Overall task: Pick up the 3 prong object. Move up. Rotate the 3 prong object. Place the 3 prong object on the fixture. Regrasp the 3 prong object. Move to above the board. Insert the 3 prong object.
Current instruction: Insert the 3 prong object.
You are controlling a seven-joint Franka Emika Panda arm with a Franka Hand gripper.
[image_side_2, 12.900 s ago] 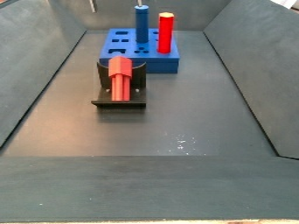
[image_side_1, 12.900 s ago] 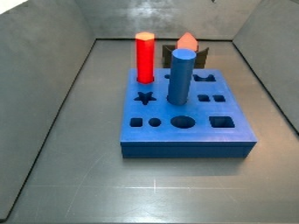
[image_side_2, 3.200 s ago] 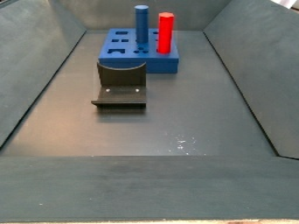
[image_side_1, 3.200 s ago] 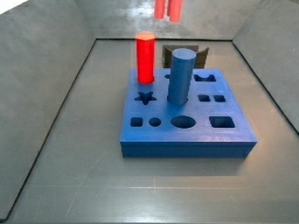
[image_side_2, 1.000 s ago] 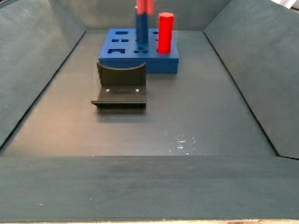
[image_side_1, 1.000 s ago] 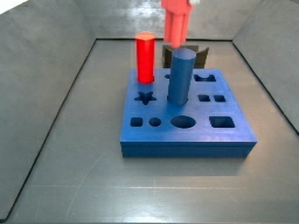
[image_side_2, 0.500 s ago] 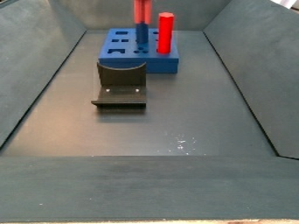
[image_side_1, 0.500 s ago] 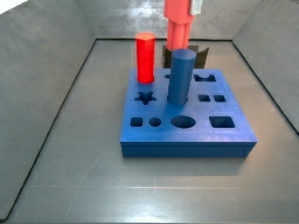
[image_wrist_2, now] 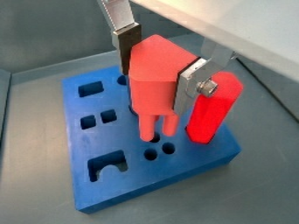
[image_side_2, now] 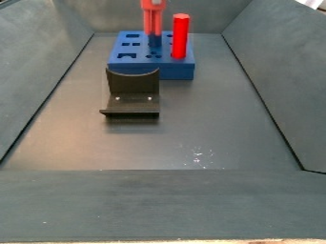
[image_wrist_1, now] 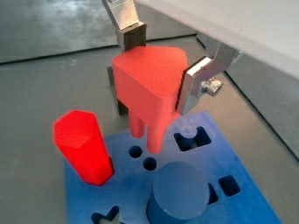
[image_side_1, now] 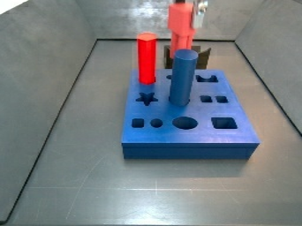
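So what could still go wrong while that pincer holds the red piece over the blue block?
Two things, probably. The pincer holds the 3 prong object just above the board, so if the prongs miss the small round holes, they may jam on the surface. The tall red peg also stands very close beside the piece, and the descent might brush it.

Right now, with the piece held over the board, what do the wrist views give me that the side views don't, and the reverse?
Only the wrist views: the prongs of the 3 prong object above small holes in the board, and the gripper shut on it. Only the side views: the fixture, bare, on the floor in front of the board. Both: the red peg and blue peg standing in the board.
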